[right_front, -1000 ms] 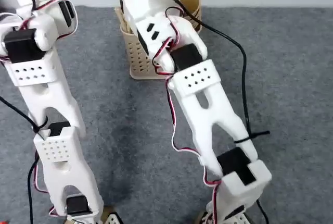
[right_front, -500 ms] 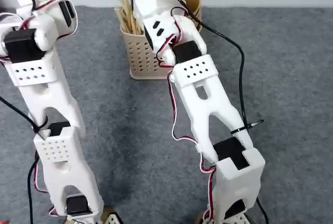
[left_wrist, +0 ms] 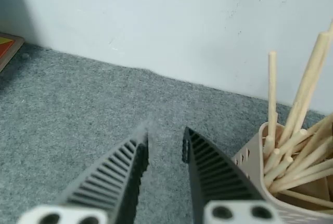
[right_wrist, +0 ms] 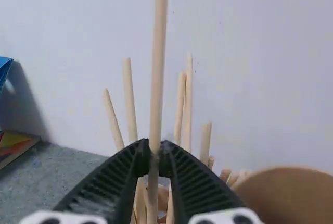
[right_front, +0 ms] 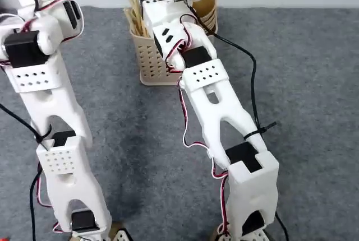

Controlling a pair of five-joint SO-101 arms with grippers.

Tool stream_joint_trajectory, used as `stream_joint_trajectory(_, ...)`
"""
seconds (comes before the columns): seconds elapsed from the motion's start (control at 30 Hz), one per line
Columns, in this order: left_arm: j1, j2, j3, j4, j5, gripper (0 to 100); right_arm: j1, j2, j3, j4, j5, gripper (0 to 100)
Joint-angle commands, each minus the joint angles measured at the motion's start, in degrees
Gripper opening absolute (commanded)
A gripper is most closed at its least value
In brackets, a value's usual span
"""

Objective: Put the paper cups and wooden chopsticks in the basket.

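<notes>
A beige slotted basket (right_front: 152, 60) stands at the back of the grey carpet. Several wooden chopsticks (right_front: 133, 7) lean out of it, and stacked brown paper cups (right_front: 208, 7) sit in its right side. My right arm (right_front: 193, 64) stretches over the basket. Its gripper (right_wrist: 154, 155) is shut on one upright chopstick (right_wrist: 158, 52) above the other sticks (right_wrist: 128, 99), with a paper cup (right_wrist: 283, 193) beside them. My left gripper (left_wrist: 164, 143) hangs open and empty over the carpet, next to the basket (left_wrist: 260, 174) and its chopsticks (left_wrist: 299, 130).
A pale wall (left_wrist: 171, 21) rises right behind the basket. My left arm (right_front: 47, 84) stands folded along the left side. Bare grey carpet (right_front: 303, 84) spreads to the right and in front of the basket. A coloured flat object (left_wrist: 8, 44) lies by the wall.
My right arm has moved slightly right and come down over the basket, uncovering the chopsticks that lean out of it. The left arm has not moved.
</notes>
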State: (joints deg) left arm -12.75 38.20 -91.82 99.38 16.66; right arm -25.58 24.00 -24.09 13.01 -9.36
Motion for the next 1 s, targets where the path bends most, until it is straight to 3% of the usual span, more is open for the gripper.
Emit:
stream_joint_trajectory(0.0,-0.5,-0.6,-0.2,1.2,-0.2,10,0.7,0.2,-3.2,-1.0,-0.5,0.8)
stream_joint_trajectory(0.5,-0.5,-0.6,-0.2,1.2,-0.2,10,0.7,2.1,-3.2,-1.0,-0.4,1.3)
stream_joint_trajectory(0.63,-0.5,-0.6,-0.2,1.2,-0.2,10,0.5,1.4,-3.3,-0.6,-0.4,8.7)
stream_joint_trajectory(0.83,-0.4,-0.6,-0.2,1.2,-0.2,10,-0.5,-2.2,-3.3,13.1,-0.5,16.6)
stream_joint_trajectory(0.97,-0.4,-0.6,-0.2,1.2,-0.2,10,-0.4,-4.1,-3.3,13.8,-0.5,16.5)
